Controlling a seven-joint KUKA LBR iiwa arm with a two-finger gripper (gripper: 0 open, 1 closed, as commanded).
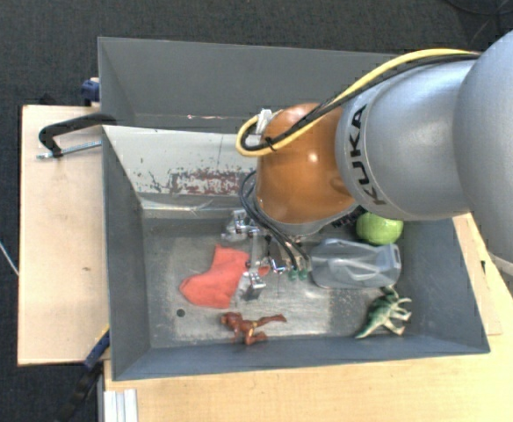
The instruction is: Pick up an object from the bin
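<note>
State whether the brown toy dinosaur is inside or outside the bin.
Inside: the brown toy dinosaur lies on the bin floor.

The grey metal bin is looking matt — scratched along its back wall; the red cloth is lying soft, the clear plastic wrapper shining glossy.

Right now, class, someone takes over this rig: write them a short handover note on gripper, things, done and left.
Gripper: low in the bin, at the right edge of a red soft lump.
Nearby: brown toy dinosaur below it in the view, clear plastic piece on the right, green ball beyond that.
Done: nothing lifted yet.
Left: grasp one thing and raise it.
</note>
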